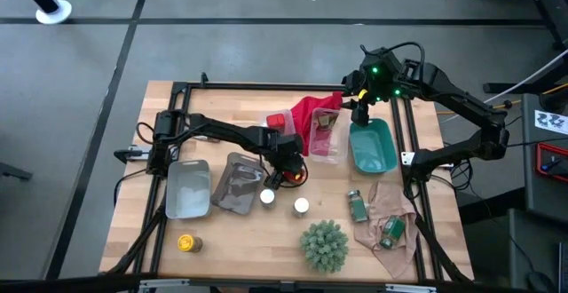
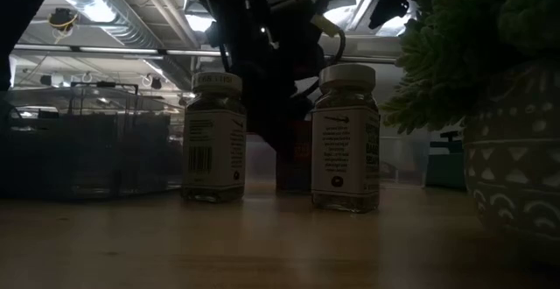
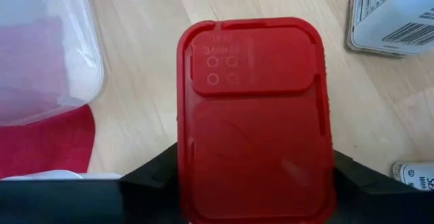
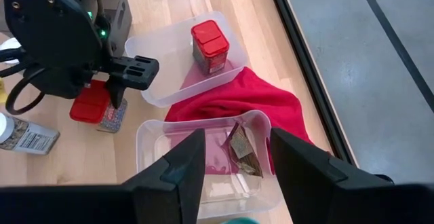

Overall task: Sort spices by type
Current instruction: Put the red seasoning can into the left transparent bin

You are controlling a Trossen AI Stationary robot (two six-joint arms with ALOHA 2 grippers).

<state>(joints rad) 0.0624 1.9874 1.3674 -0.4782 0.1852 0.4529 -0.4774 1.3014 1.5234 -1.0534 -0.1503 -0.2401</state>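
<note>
A red boxy tin (image 3: 254, 115) stands on the wooden table near its middle, and my left gripper (image 1: 284, 169) is closed around it from above. The right wrist view shows the same tin (image 4: 90, 105) under that gripper. A second red tin (image 4: 209, 45) stands in a clear container (image 4: 163, 54) on the red cloth (image 4: 237, 98). Two white-topped jars (image 1: 266, 197) (image 1: 302, 206) stand just in front of the left gripper. My right gripper (image 4: 234, 176) hangs open, high over the table's far right part, with nothing between its fingers. My left gripper pinches the red tin between its two fingers, one on each long side (image 3: 184, 176) at the height of the lid. The fingers (image 3: 152, 180) come from above, slanting down. The tin stands upright with its base on the table.
A teal bin (image 1: 373, 146) is at the right, with two green-labelled jars (image 1: 357, 206) (image 1: 392, 231) in front of it. A yellow-capped jar (image 1: 186, 242) and a spiky green plant (image 1: 324, 244) stand near the front edge. Two shallow trays (image 1: 188, 189) (image 1: 235, 184) lie at the left.
</note>
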